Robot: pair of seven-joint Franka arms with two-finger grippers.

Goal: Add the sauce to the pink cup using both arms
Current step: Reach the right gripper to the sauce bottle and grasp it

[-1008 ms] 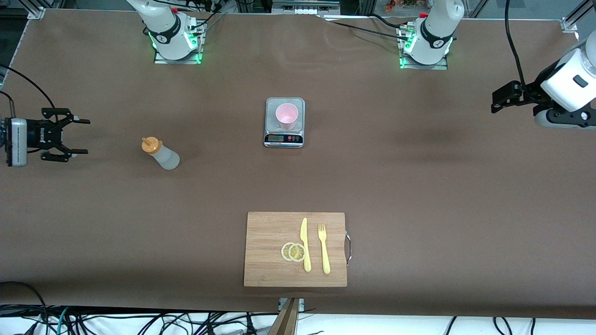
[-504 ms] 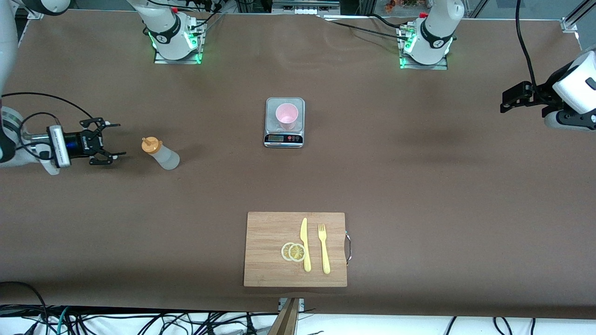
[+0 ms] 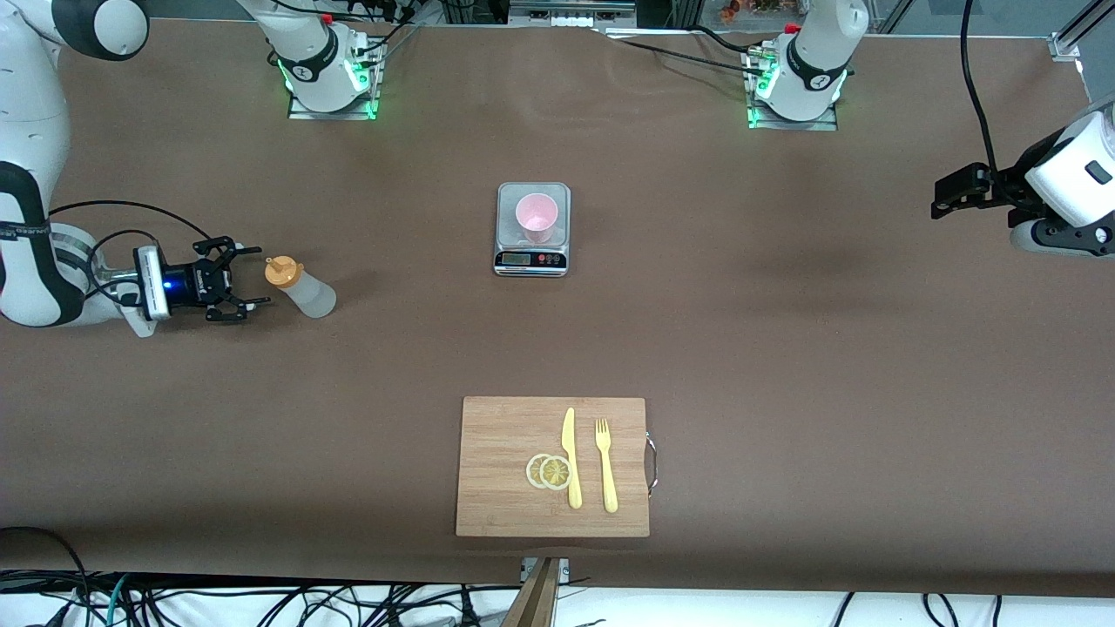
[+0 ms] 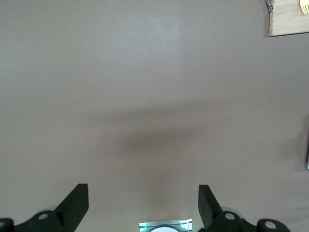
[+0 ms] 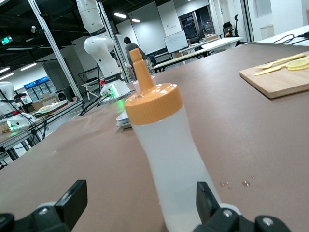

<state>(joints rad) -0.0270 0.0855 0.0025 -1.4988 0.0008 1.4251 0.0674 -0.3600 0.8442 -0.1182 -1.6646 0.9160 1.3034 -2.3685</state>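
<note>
Sauce [image 3: 301, 287] stands upright toward the right arm's end of the table, untouched, its orange cap level with the right gripper [image 3: 246, 286], whose fingers are spread wide just beside it. Pink cup [image 3: 536, 217] sits on a small scale [image 3: 532, 259] mid-table. Nearer the front camera lies a cutting board [image 3: 496, 470]. Over the table's other end the left gripper [image 3: 939, 197] hangs wide open over bare tabletop.

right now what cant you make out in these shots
- Scale display: too small to read in the front view.
- Pink cup contents: too small and pale in the front view; hidden by the sauce bottle in the right wrist view.
- Sauce level: the translucent bottle gives no clear line.
</note>
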